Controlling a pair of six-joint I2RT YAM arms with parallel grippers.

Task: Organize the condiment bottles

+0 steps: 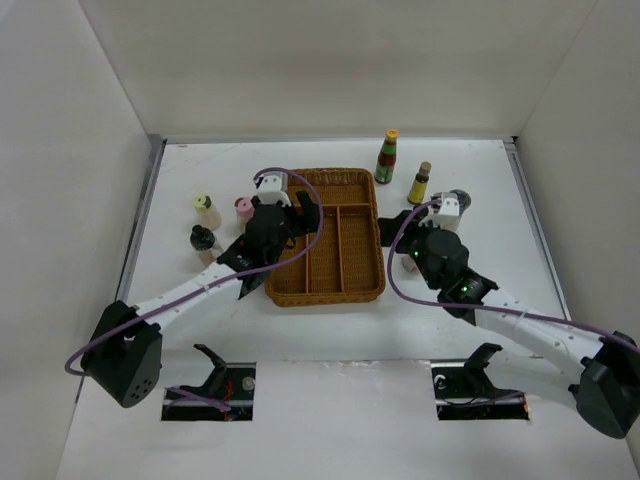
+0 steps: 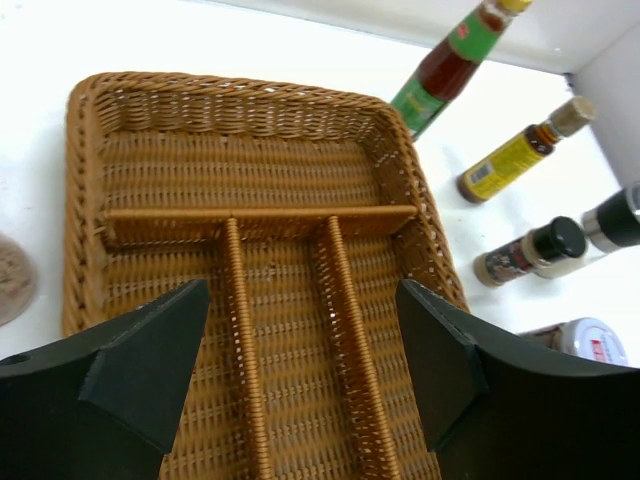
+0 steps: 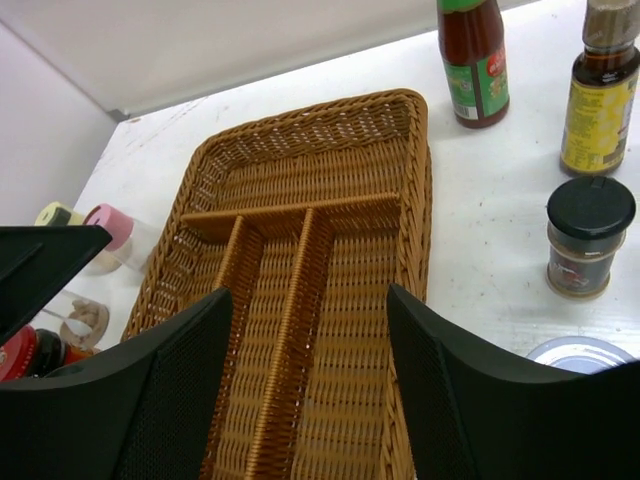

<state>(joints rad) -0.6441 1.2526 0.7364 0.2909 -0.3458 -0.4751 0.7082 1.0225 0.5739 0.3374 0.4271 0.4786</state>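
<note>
The brown wicker tray (image 1: 325, 297) lies mid-table with nothing in its compartments. Right of it stand a red sauce bottle (image 1: 387, 157), a yellow-labelled tan-capped bottle (image 1: 420, 183), a black-capped spice jar (image 3: 588, 235) and a white-lidded jar (image 3: 585, 355). Left of the tray are a cream-capped bottle (image 1: 206, 210), a pink-capped one (image 1: 243, 208) and a black-capped one (image 1: 203, 240). My left gripper (image 2: 300, 370) hangs open over the tray's left side, holding nothing. The right gripper (image 3: 310, 390) is open at the tray's right rim, also holding nothing.
White walls close in the table at the back and both sides. A grey-topped bottle (image 2: 615, 218) stands at the far right beside the spice jar. In the right wrist view, one left finger (image 3: 40, 265) reaches in from the left.
</note>
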